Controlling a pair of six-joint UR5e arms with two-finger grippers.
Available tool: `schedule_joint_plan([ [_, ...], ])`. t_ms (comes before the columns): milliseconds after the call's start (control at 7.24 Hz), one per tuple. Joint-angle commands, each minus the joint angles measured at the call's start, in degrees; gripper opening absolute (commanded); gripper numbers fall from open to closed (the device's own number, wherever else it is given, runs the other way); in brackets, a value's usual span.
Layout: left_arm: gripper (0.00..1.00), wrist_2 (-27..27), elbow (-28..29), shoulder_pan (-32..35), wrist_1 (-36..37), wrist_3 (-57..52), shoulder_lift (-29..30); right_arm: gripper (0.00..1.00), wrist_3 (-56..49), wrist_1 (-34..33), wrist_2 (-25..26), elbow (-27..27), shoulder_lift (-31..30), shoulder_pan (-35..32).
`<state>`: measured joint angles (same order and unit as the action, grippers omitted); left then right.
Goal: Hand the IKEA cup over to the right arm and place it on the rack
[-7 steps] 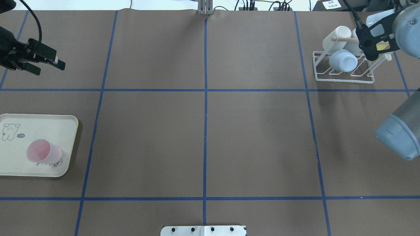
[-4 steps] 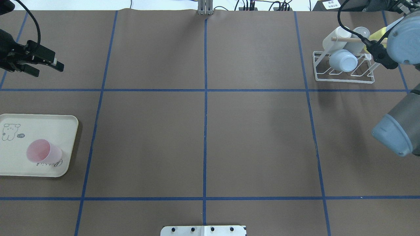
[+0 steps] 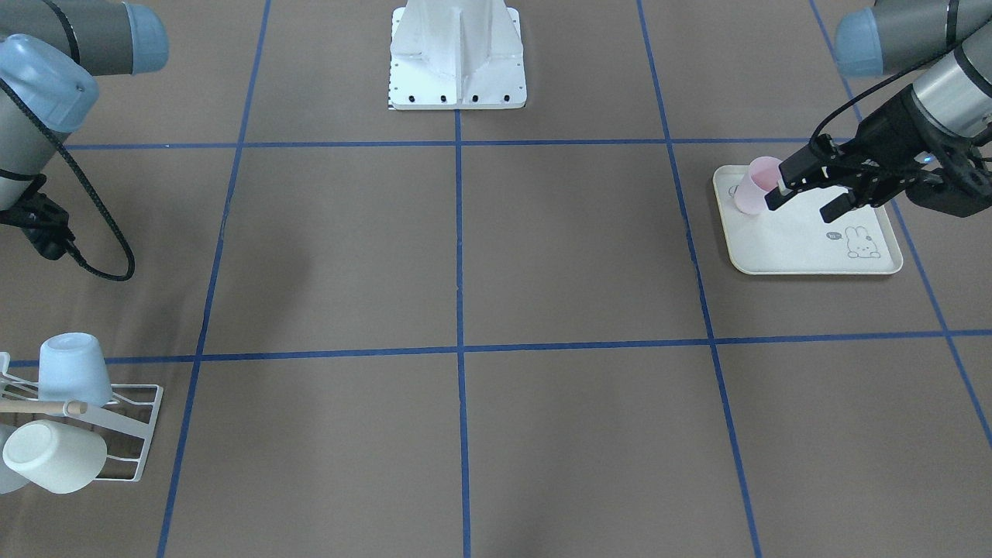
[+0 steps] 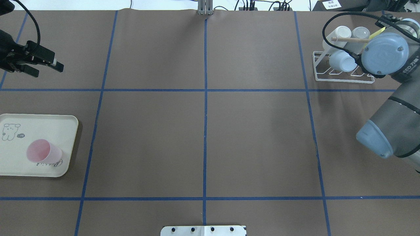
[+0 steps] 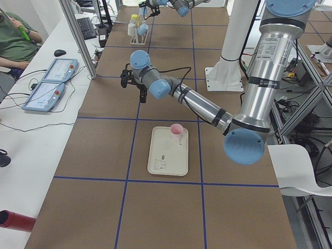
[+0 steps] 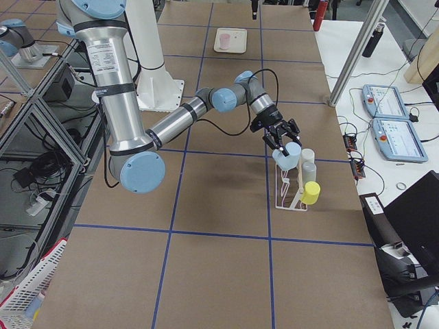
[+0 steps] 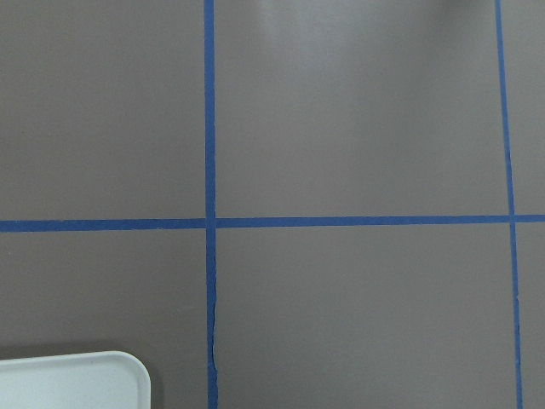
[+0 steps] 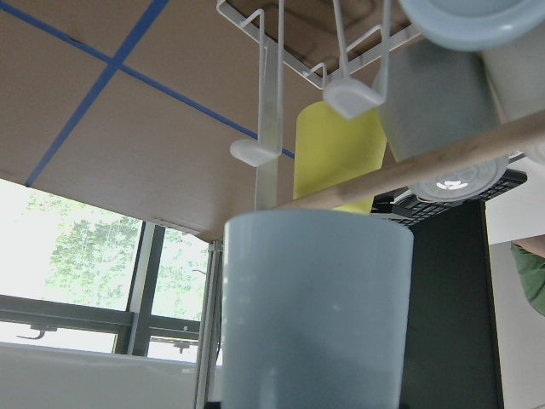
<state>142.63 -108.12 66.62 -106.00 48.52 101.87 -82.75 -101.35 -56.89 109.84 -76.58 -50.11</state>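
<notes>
The IKEA cup [image 4: 42,151] is pink and stands on a cream tray [image 4: 39,126], also seen from the front [image 3: 753,186]. My left gripper [image 4: 47,70] hovers open and empty well beyond the tray, at the table's far left. The white wire rack [image 4: 341,78] stands at the far right and holds a light blue cup [image 4: 341,62], a white cup [image 4: 339,32] and a yellow one [image 6: 312,192]. The right arm's wrist joint [image 4: 384,54] covers its gripper from above. Only the exterior right view shows the right gripper [image 6: 281,137], closed on a second light blue cup.
The right wrist view looks along the rack's prongs [image 8: 272,102], with the held light blue cup [image 8: 315,307] filling the foreground. The robot's white base plate [image 4: 203,230] sits at the near table edge. Operator consoles [image 5: 52,78] and a person's sleeve lie beside the table.
The right arm's wrist has swung left over the rack and now hides its gripper from above. The left gripper has stayed in place. The pink cup has not moved.
</notes>
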Motion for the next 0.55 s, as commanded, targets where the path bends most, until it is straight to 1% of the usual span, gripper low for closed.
schedule_joint_plan([
  [0,1.0,0.01,-0.08,0.0,0.0,0.0,0.0,0.45,2.24,0.01,1.86,-2.25,1.6,2.12],
  [414,1.0,0.01,-0.08,-0.09,0.0,0.09,0.08,0.45,2.42,0.01,2.75,-3.93,1.35,2.48],
])
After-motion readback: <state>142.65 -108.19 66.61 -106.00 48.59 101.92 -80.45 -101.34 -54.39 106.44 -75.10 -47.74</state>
